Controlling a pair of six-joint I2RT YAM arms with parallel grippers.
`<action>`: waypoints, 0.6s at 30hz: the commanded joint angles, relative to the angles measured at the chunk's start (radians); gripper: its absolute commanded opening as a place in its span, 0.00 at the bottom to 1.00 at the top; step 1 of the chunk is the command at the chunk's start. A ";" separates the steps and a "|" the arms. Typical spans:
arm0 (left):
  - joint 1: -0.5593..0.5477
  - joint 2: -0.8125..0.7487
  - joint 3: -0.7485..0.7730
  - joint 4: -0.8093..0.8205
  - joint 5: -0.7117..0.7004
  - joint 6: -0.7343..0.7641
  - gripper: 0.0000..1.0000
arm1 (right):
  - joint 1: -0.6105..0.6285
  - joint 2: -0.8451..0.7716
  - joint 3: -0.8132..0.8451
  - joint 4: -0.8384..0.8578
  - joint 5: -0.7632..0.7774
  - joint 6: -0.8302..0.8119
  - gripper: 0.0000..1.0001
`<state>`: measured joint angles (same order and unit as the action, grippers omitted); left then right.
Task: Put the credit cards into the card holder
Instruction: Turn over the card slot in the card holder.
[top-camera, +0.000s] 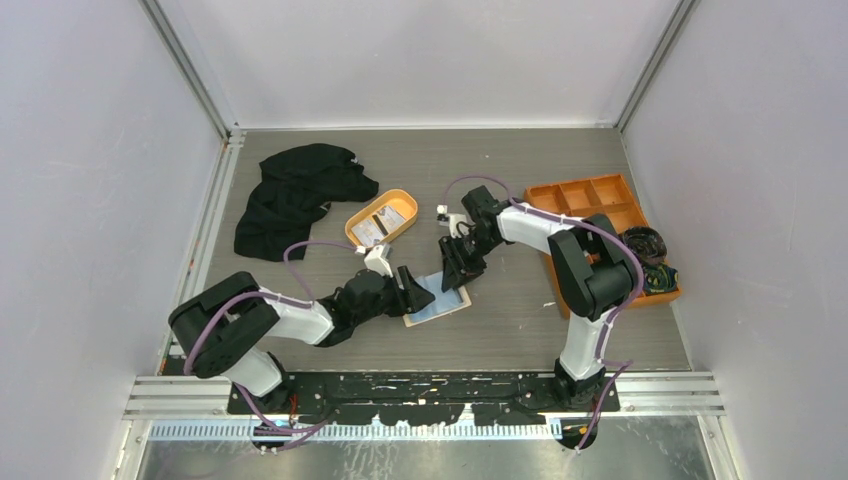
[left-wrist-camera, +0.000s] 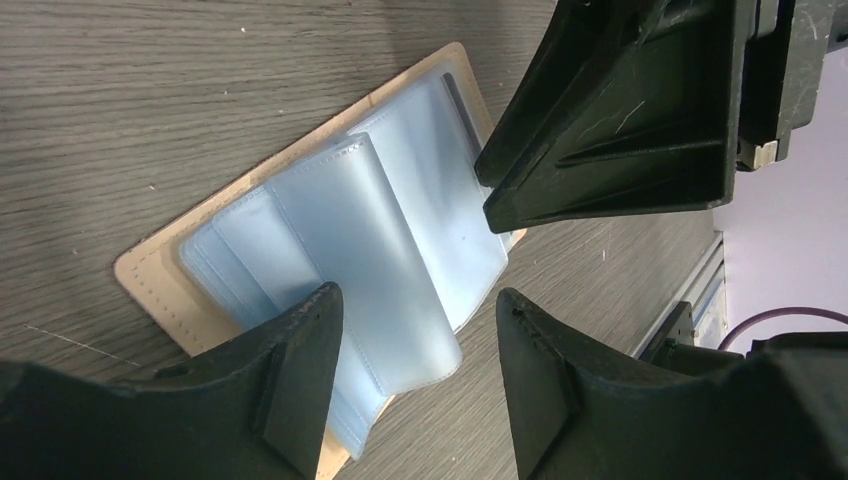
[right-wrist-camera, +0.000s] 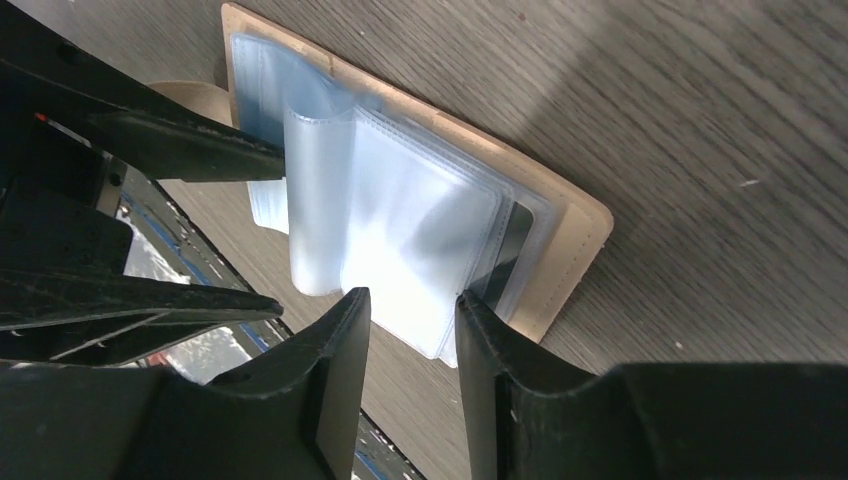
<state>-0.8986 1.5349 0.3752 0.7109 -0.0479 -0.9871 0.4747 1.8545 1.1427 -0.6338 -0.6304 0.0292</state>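
Black cloth (top-camera: 295, 195): crumpled heap at the far left of the bench (top-camera: 520, 330), no part in the task.
Orange oval tray (top-camera: 351, 230): beyond and left of the work spot; serves as the stock bin.
Credit cards (top-camera: 383, 226): pale, printed, lying flat inside the tray, one already in the holder (count unclear from above).
Left fingers (left-wrist-camera: 300, 370): spread wide and low over the near-left half of the wallet, one raised leaf arching between them with slack either side. Judged a steadying post, nothing clamped.
Card holder (top-camera: 437, 305): bench centre, between both arms. It lies open and flat, beige cover down, pale blue inside up, so the pockets can be reached.
Card holder, axis: the long side runs roughly left-right in the top view, right end tilted away from the arm bases; which way the pocket mouths face cannot be told.
Clear sleeves (right-wrist-camera: 420, 220): fanned, one leaf looped upright near the spine.
Right fingers (right-wrist-camera: 335, 380): narrow gap, set at the free edges of the sleeves, apparently to part a leaf; not seen pinching any.
Orange compartmented box (top-camera: 545, 197): far right, beside the right arm, uninvolved.
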 joint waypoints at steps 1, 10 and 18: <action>0.012 0.028 0.007 0.006 0.022 -0.011 0.58 | 0.012 0.025 0.007 0.077 -0.062 0.061 0.43; 0.019 0.045 0.003 0.018 0.042 -0.021 0.56 | -0.005 0.033 -0.031 0.176 -0.160 0.182 0.42; 0.020 0.052 -0.009 0.076 0.086 -0.018 0.57 | -0.007 0.039 -0.049 0.230 -0.178 0.261 0.40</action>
<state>-0.8810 1.5719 0.3752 0.7628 -0.0029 -1.0142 0.4683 1.8874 1.0981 -0.4652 -0.7620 0.2276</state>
